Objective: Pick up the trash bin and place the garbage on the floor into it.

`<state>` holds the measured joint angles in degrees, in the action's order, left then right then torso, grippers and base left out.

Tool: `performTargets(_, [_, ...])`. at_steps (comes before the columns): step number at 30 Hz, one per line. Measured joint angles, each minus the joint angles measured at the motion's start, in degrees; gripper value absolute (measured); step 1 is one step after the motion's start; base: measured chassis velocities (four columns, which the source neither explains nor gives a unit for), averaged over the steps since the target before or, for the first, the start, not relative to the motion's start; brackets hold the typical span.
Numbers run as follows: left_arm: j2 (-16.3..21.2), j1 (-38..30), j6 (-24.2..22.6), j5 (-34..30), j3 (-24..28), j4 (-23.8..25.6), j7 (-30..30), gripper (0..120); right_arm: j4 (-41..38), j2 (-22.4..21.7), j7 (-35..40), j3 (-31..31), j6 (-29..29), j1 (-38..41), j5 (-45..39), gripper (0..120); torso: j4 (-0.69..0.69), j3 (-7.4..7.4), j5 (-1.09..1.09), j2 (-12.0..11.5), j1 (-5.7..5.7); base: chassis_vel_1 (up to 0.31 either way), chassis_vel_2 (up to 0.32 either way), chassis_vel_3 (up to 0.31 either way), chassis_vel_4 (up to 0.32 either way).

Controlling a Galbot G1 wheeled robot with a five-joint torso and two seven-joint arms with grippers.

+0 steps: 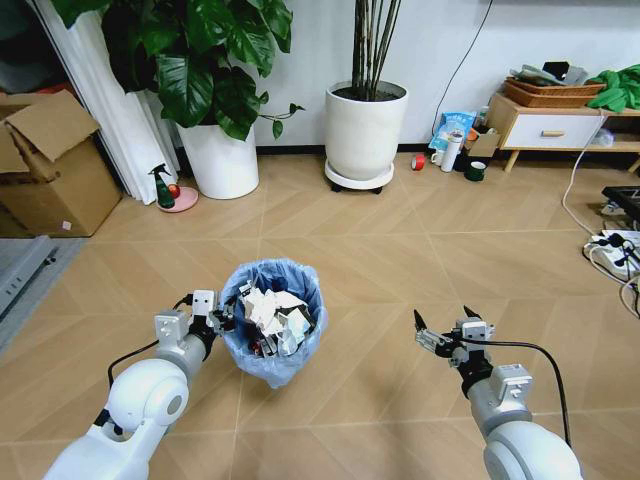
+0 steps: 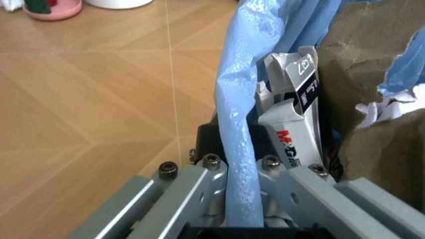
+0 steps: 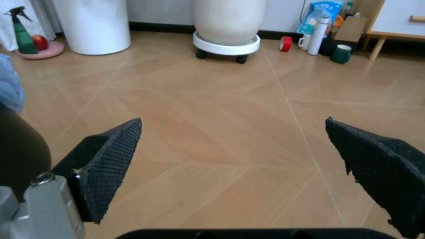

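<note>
Head view: left gripper clamps the rim of the trash bin, which holds garbage. Right gripper hangs spread wide above the floor. Left wrist view adds the pinched blue liner and a carton inside.

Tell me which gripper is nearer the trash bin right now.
Left. The left gripper is clamped on the rim of the trash bin; the right gripper hangs open over bare floor, apart from the bin on its other side.
</note>
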<state>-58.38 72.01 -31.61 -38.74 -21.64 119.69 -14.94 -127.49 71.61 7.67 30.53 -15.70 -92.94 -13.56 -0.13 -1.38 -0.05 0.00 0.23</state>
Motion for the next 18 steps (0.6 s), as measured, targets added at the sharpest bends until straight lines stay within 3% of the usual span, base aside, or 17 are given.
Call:
performTargets(11, [0.0, -0.2, 0.0, 0.0, 0.1, -0.3, 0.0, 0, 0.7, 0.0, 0.1, -0.1, 0.1, 0.3, -0.1, 100, 0.01, 0.01, 0.01, 0.0, -0.01, 0.34, -0.093, -0.312, 0.093])
performTargets(18, [-0.1, -0.2, 0.0, 0.0, 0.2, -0.5, 0.0, 0, 1.0, 0.0, 0.1, -0.2, 0.3, 0.5, -0.1, 100, 0.0, 0.01, 0.01, 0.0, -0.01, 0.274, -0.217, -0.255, 0.211])
